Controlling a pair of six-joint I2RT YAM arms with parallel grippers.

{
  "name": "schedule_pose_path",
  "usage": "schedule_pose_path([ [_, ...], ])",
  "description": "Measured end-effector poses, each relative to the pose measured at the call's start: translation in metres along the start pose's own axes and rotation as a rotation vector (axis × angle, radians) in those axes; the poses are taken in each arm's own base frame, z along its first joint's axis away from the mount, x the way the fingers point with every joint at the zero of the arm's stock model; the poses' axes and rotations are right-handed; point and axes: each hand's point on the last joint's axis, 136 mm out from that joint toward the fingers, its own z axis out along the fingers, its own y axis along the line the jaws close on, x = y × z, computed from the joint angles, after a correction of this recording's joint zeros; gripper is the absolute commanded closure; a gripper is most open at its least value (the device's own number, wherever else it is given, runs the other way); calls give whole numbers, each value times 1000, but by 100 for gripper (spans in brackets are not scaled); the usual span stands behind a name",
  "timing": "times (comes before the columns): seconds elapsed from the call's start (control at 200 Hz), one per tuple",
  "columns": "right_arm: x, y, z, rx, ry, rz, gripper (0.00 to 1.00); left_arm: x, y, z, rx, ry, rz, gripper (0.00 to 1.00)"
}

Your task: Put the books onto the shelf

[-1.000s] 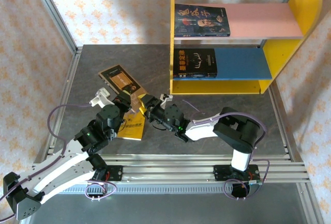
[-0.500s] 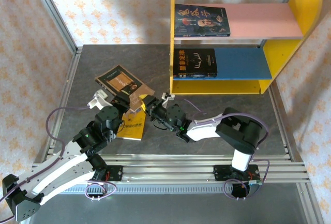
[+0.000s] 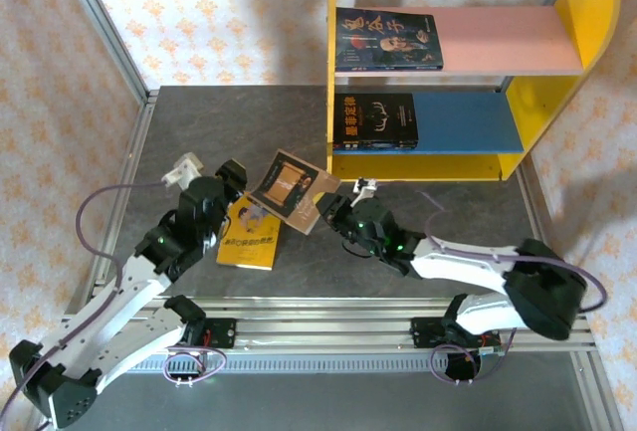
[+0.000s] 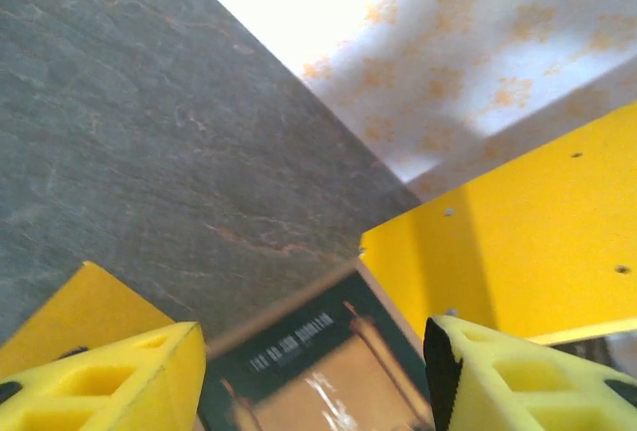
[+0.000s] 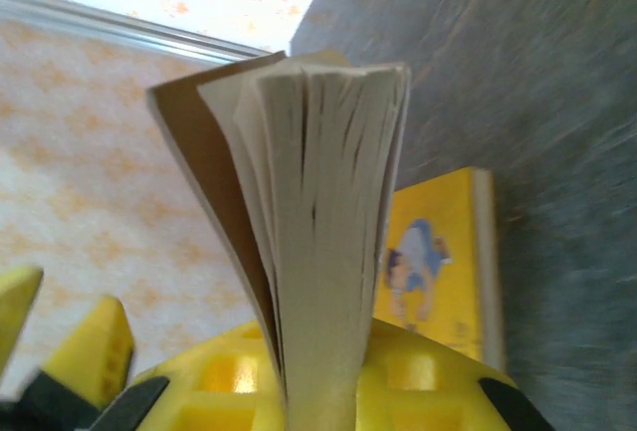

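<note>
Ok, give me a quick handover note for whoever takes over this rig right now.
Left gripper: open, holding nothing, beside the brown book.
Right gripper: shut on the brown book, held tilted above the table in front of the shelf.
Done: one dark book on the pink board, a second dark book on the blue board.
Left: shelve the brown book, then the yellow book lying flat on the table.

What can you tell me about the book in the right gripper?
The brown book is a thin paperback, its cover dark with a tan picture. It hangs tilted above the table, between the yellow book and the shelf. The right gripper is shut on the middle of its right edge; its pages fan slightly apart.
</note>
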Motion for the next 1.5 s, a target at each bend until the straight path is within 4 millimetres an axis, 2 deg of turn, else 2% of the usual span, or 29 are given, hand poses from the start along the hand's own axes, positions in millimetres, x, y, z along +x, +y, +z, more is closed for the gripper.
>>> schedule_pose_path([
  [0.1, -17, -1, -24, 30, 9, -90, 89, 14, 5, 18, -32, 112, 83, 42],
  [0.27, -51, -10, -57, 83, 30, -189, 89, 49, 3, 24, 14, 310, 208, 38],
  [0.465, -58, -16, -77, 124, 115, -254, 90, 76, -10, 19, 134, 473, 244, 36],
  [0.651, -61, -17, -81, 95, 171, -238, 91, 106, -27, 22, 275, 596, 225, 35],
  [0.816, -66, -10, -84, 47, 196, -213, 91, 131, -26, 21, 347, 680, 199, 34],
  [1.071, -75, 9, -84, -53, 200, -171, 92, 137, -43, 17, 459, 713, 149, 33],
  [1.296, -77, 32, -83, -150, 204, -147, 92, 150, -41, 21, 478, 755, 95, 33],
  [1.502, -79, 32, -80, -176, 197, -115, 93, 148, -54, 18, 557, 747, 27, 33],
])
